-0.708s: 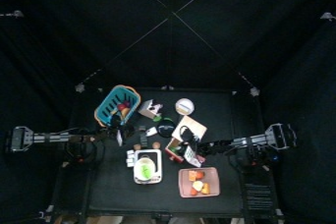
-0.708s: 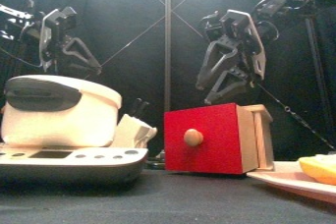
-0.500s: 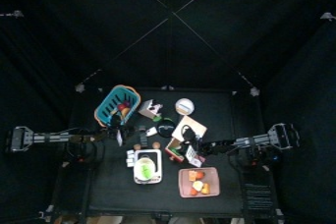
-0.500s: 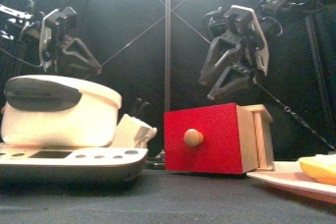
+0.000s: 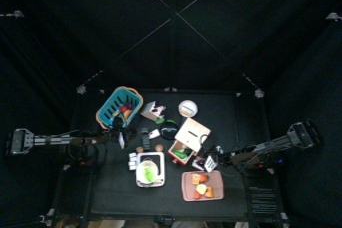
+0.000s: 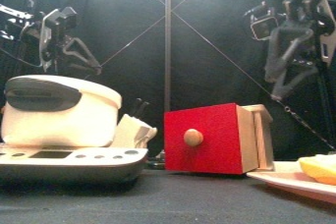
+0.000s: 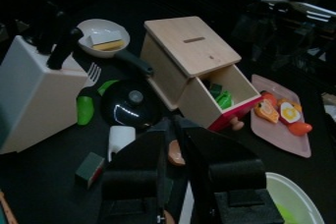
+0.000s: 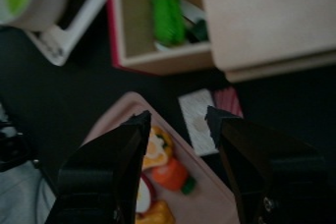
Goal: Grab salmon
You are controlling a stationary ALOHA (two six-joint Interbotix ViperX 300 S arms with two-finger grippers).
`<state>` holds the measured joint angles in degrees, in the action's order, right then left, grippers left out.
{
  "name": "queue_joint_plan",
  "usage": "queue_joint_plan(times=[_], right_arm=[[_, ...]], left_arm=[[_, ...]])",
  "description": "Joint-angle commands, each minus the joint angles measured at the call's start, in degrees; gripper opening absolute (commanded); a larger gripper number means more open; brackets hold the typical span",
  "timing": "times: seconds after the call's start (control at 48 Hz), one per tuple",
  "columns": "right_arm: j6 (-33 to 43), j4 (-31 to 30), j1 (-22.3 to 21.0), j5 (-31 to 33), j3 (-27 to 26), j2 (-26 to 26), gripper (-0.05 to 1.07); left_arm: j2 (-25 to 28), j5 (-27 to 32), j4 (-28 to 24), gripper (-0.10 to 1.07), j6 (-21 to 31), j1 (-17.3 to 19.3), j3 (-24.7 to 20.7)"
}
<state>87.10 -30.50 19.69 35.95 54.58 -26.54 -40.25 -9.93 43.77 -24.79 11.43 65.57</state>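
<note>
The salmon [image 8: 168, 176] is an orange piece lying among other food on a pink plate [image 8: 121, 112] at the table's front right; it also shows in the top view [image 5: 201, 183] and the left wrist view [image 7: 269, 111]. My right gripper [image 8: 180, 118] hangs open above the plate's edge nearest the drawer, apart from the food and holding nothing. In the top view this gripper [image 5: 214, 162] sits just right of the wooden box. My left gripper [image 7: 183, 126] rests shut at the table's left, away from the plate.
A wooden box [image 5: 191, 134] with its red drawer [image 6: 207, 138] pulled open holds green vegetables [image 8: 167, 14]. A white cooker [image 6: 59, 105] on a scale stands front left. A knife block [image 7: 39, 81], a bowl [image 7: 100, 35] and a teal rack [image 5: 118, 107] are behind.
My right arm has swung right and toward the table's front, from behind the red drawer to above the pink plate. The left arm has not moved.
</note>
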Motion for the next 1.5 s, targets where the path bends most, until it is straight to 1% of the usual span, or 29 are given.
queue_joint_plan(times=[0.0, 0.146, 0.354, 0.521, 0.688, 0.875, 1.167, 1.396, 1.479], right_arm=[[-0.09, -0.18, 1.49, 2.37, 0.26, 0.18, 0.85], [0.0, -0.18, 3.25, 2.2, 2.29, 2.02, 0.85], [-0.18, -0.53, 4.22, 1.32, 3.43, 7.56, 0.85], [-0.18, -3.96, 5.1, 0.88, 3.43, 10.55, 0.85], [-0.26, -5.54, 5.19, 0.44, 3.25, 11.87, 0.85], [-0.26, -5.98, 5.1, 0.35, 3.16, 12.74, 0.85], [-0.18, -8.35, 4.75, -3.34, 2.72, 15.73, 0.85], [-0.26, -8.7, 4.57, -3.34, 2.72, 17.84, 0.84], [-0.26, -8.79, 4.66, -3.16, 2.72, 17.93, 0.82]], left_arm=[[0.0, -0.18, -0.26, 0.57, 0.0, 0.0, -0.88], [0.0, -0.18, -0.18, 0.57, 0.0, 0.0, -0.88], [0.09, -0.18, -0.26, 0.57, 0.0, 0.0, -0.7], [0.0, -0.18, -0.26, 0.57, 0.0, 0.09, -0.7], [0.09, -0.18, -0.26, 0.57, 0.0, 0.09, -0.62], [0.0, -0.18, -0.18, 0.57, 0.0, 0.09, -0.62], [0.0, -0.18, -0.18, 0.57, 0.0, 0.09, -0.62], [0.0, -0.18, -0.18, 0.57, 0.0, 0.09, -0.62], [0.0, -0.18, -0.18, 0.57, 0.0, 0.09, -0.62]])
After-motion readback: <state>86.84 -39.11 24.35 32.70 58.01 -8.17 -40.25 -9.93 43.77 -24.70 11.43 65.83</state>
